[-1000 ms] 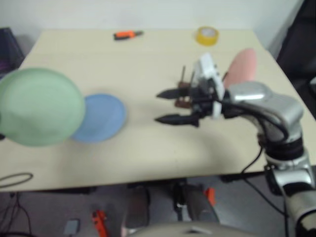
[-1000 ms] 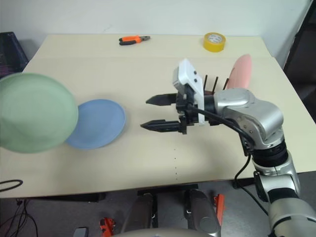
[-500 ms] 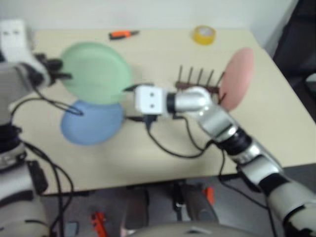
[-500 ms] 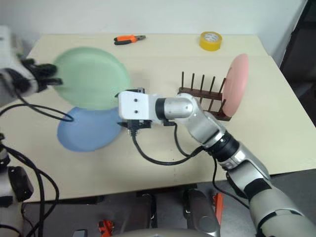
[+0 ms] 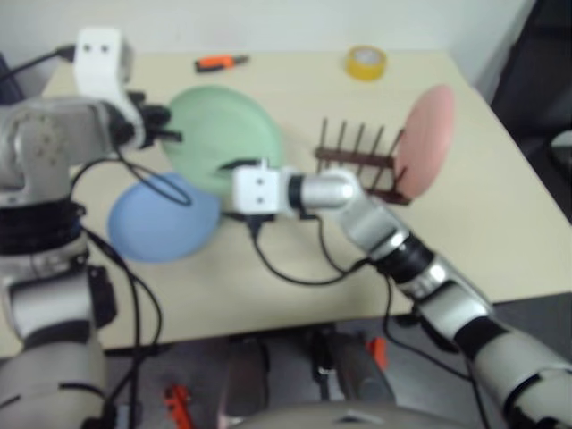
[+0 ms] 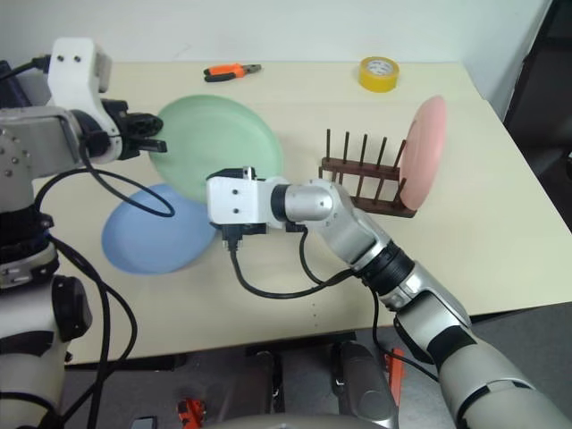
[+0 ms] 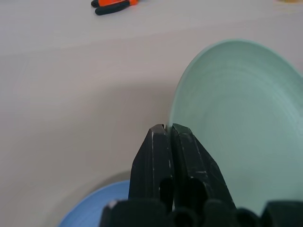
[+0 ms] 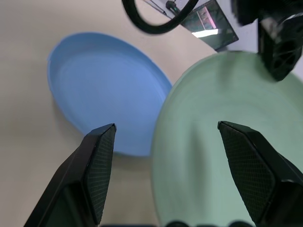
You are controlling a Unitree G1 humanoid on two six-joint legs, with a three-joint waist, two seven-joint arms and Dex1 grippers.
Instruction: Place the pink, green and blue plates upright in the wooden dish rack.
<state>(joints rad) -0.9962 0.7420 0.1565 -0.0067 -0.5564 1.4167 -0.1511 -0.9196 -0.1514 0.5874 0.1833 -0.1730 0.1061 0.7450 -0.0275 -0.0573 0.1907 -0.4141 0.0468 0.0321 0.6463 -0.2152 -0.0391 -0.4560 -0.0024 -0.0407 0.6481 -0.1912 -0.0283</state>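
My left gripper (image 6: 159,143) is shut on the rim of the mint green plate (image 6: 223,143) and holds it tilted above the table. In the left wrist view the fingers (image 7: 161,142) pinch that rim. My right gripper (image 8: 166,125) is open and points left at the plate's lower edge, which shows between its spread fingers without touching them. Under the green plate, the light blue plate (image 6: 147,241) lies flat on the table. The pink plate (image 6: 424,152) stands upright at the right end of the wooden dish rack (image 6: 357,174), whose other pegs are free.
Orange pliers (image 6: 231,69) and a yellow tape roll (image 6: 378,71) lie near the table's far edge. A black cable (image 6: 268,281) loops from the right wrist over the table in front of the rack. Bare tabletop (image 6: 483,241) lies right of the rack.
My left arm has carried the green plate to the right, from the table's left edge to over the blue plate. The right gripper swung left to meet it and stayed open.
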